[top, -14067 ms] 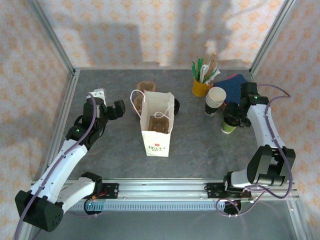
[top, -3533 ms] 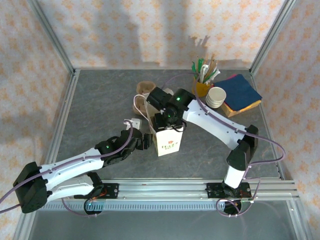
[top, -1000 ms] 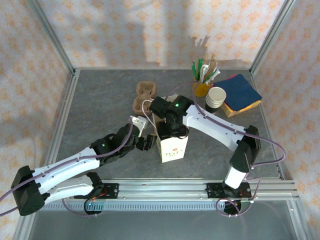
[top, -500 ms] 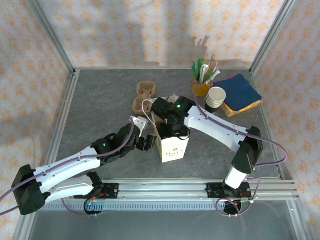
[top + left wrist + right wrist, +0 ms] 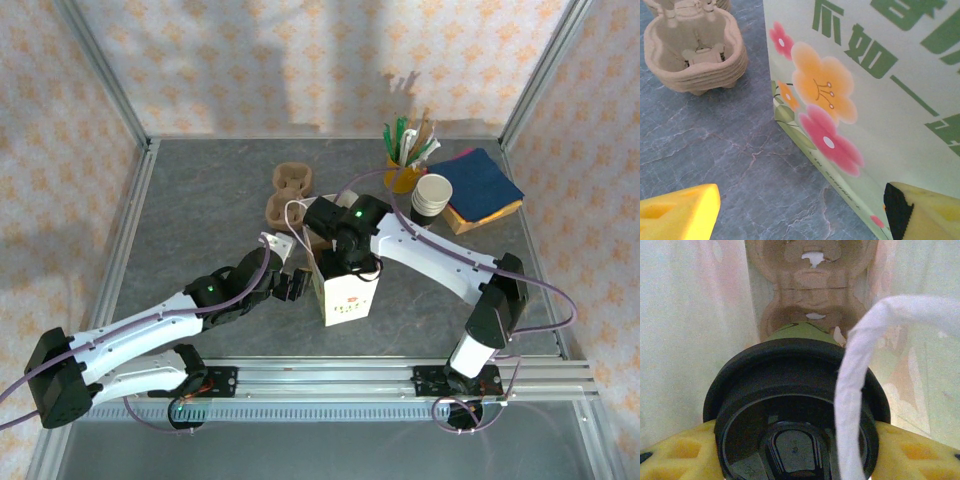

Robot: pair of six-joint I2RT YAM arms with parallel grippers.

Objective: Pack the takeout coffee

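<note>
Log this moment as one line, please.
right gripper: holding coffee cup inside paper bag, over cardboard tray | left gripper: open beside bag's left side | cup: not released

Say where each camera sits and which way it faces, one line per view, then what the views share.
Top external: above and behind the bases, looking down on the table; both arms show, left gripper beside the paper bag, right gripper over its mouth.
Left wrist: on the left arm, facing the bag's printed side and the pulp carriers; yellow fingers at the bottom corners.
Right wrist: looking down into the bag at the coffee cup; yellow fingers flank it.
Shared: all three see the bag.
</note>
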